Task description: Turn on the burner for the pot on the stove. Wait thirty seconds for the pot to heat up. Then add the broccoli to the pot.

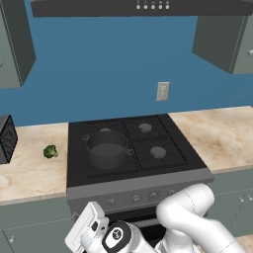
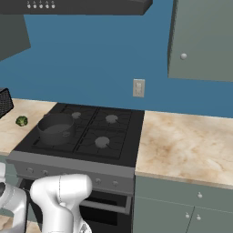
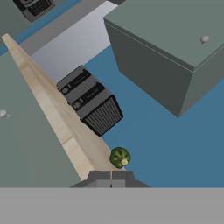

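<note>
Sitting on the front-left burner of the stove (image 1: 148,170), the pot (image 1: 107,148) is upright, open-topped, its two loop handles out to the sides. Right base view gives the same placing: pot (image 2: 56,128) on the near-left grate of the stove (image 2: 113,154), the other three burners bare. A row of small knobs (image 1: 136,198) runs along the grey front panel.

The broccoli (image 1: 50,151) lies on the marbled table (image 1: 29,170) left of the stove, apart from the pot and short of a dark ribbed appliance (image 1: 7,138) at the left frame edge. From the right side the broccoli (image 2: 21,121) sits just off the stove's left edge, below that same appliance (image 2: 4,102).

The arm is folded low in front of the oven door, elbow (image 1: 190,207) bulging up at panel height, wrist and hand down near the bottom edge. The end effector's fingertips are not discernible in the base views or clearly in the hand view, so I cannot tell whether it is parted or closed.

The hand view is rolled hard: the table edge (image 3: 57,118) runs as a diagonal, the broccoli (image 3: 119,157) low centre, the dark appliance (image 3: 92,101) above it, a grey wall cabinet (image 3: 175,39) upper right against the blue wall.

A wall outlet (image 1: 162,91) sits above the stove, a range hood (image 1: 148,7) overhead.
</note>
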Available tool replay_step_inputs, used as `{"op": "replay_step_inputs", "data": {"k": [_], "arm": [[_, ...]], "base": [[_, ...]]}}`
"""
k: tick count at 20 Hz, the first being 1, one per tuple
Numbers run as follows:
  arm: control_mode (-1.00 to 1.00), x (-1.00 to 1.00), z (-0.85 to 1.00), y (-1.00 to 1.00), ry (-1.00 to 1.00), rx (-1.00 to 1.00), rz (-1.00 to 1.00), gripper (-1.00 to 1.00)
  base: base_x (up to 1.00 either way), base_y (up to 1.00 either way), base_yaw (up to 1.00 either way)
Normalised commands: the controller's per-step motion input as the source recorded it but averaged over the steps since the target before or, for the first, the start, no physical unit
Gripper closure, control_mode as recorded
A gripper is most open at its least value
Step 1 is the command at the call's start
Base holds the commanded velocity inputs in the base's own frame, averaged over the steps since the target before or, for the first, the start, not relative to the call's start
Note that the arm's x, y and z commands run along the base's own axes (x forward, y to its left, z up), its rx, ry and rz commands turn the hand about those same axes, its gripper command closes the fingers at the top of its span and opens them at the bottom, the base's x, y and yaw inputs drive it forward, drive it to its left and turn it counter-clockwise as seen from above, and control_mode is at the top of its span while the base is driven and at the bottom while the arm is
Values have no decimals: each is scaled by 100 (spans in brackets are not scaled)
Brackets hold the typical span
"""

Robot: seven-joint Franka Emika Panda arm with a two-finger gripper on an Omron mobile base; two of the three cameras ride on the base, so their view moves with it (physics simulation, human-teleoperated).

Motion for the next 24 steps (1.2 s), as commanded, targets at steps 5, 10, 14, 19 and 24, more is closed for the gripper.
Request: {"op": "replay_step_inputs", "data": {"k": [5, 10, 14, 19, 24], "arm": [[-100, 0, 0, 0, 0, 0, 0, 100], [-100, 0, 0, 0, 0, 0, 0, 100], [-100, 0, 0, 0, 0, 0, 0, 100], [-100, 0, 0, 0, 0, 0, 0, 100], [-100, 0, 0, 0, 0, 0, 0, 100]], "base": [[0, 0, 0], [0, 0, 0], [0, 0, 0], [0, 0, 0], [0, 0, 0]]}}
